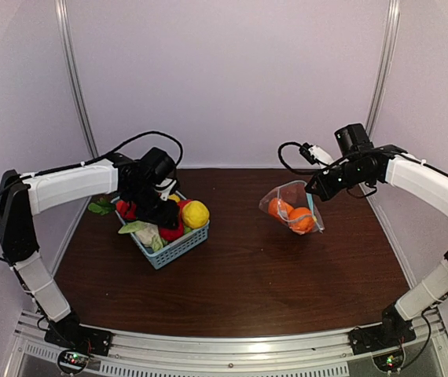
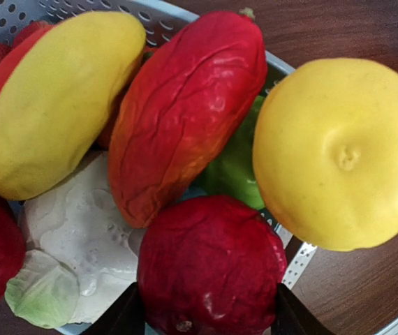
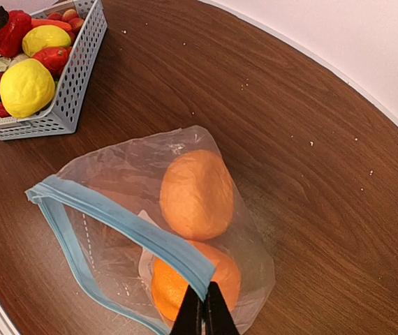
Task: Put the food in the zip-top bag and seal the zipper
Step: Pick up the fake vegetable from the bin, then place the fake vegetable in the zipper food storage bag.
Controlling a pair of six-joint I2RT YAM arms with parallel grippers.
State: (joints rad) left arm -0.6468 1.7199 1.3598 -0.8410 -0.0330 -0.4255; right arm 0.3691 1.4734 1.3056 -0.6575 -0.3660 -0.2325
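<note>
The light-blue lattice basket (image 1: 178, 247) holds the food. My left gripper (image 2: 209, 310) reaches down into it, its fingers pressed against both sides of a dark red round fruit (image 2: 209, 265) that still rests among the others. Around it lie a round yellow fruit (image 2: 338, 153), a long red one (image 2: 185, 105), a yellow mango (image 2: 59, 98) and a pale lettuce leaf (image 2: 80, 230). My right gripper (image 3: 204, 300) is shut on the zipper (image 3: 122, 223) and holds the zip-top bag (image 3: 115, 174) up with its mouth gaping. Two orange fruits (image 3: 195, 195) lie inside the bag.
A green leafy piece (image 1: 100, 206) sticks out over the left rim of the basket. Pale walls with metal corner posts close in the table at the back and sides. The bag (image 1: 291, 206) hangs at the right, about a basket's width from the basket.
</note>
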